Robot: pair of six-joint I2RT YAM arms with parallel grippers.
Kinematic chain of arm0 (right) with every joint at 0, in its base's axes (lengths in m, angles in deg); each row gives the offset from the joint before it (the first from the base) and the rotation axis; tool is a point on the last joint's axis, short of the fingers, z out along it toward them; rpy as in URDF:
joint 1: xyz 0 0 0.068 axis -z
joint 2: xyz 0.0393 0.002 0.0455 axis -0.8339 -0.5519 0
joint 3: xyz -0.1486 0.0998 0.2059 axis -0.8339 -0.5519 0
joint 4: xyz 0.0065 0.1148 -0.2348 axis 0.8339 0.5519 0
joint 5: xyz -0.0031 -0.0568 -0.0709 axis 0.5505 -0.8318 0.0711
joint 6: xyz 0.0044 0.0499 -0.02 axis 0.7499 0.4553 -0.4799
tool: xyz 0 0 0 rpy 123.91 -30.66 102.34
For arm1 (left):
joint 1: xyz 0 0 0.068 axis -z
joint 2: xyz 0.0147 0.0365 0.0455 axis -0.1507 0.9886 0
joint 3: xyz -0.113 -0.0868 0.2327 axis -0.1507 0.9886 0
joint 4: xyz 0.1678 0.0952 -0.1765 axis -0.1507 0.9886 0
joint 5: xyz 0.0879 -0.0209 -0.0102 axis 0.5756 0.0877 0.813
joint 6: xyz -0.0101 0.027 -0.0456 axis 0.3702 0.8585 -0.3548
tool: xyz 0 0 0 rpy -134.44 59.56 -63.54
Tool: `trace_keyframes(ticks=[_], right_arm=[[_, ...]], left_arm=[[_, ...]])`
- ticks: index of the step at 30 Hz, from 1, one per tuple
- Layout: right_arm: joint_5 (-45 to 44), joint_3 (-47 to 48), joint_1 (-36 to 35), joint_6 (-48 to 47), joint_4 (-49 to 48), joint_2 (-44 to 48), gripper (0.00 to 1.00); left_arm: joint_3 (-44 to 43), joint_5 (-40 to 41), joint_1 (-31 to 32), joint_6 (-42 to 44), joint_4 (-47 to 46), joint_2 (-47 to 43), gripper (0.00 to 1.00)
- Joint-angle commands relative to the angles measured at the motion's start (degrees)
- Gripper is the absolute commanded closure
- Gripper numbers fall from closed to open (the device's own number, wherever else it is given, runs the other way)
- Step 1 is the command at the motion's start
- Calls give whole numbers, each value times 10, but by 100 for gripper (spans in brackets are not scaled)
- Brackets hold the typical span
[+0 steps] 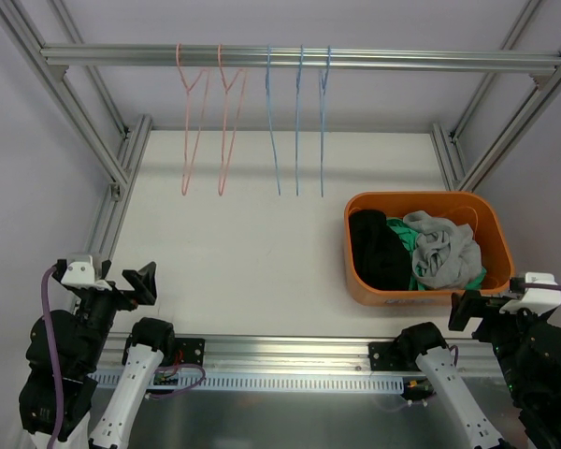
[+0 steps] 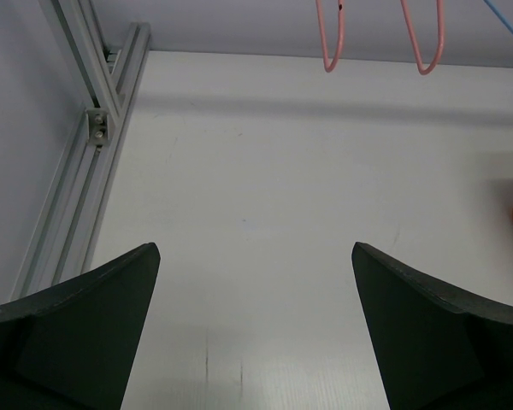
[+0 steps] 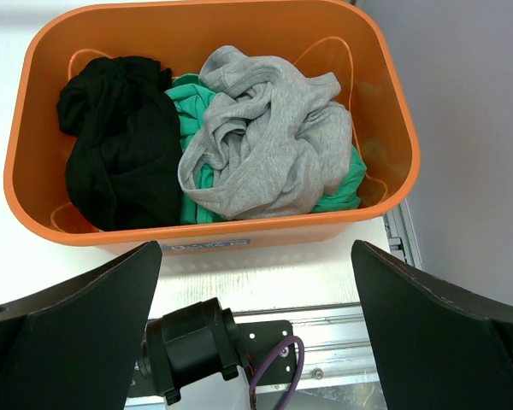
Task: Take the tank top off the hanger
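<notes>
Several bare hangers hang from the top rail: two pink ones (image 1: 194, 122) and three blue ones (image 1: 299, 122). No garment is on any hanger. An orange bin (image 1: 428, 290) at the right holds black (image 1: 379, 248), green and grey (image 1: 441, 248) clothes; the right wrist view shows the grey one (image 3: 265, 141) on top. My left gripper (image 1: 136, 281) is open and empty at the near left, over bare table (image 2: 256, 248). My right gripper (image 1: 467, 309) is open and empty near the bin's front edge (image 3: 256, 248).
Aluminium frame posts (image 1: 122, 168) stand along both table sides and a rail (image 1: 299, 58) runs across the back. A slotted rail (image 1: 290, 351) runs along the near edge. The pink hanger bottoms (image 2: 329, 51) show in the left wrist view.
</notes>
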Motion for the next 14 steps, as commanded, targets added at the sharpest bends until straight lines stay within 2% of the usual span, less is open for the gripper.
trace_keyframes(ticks=[1,14], right_arm=[[-3,-2,-5,2,-3,-4,0],[-5,-24,-5,12,-9,-10,0]], left_arm=[[6,-3,4,4,-5,7,1],[13,-10,6,4,-10,6,1]])
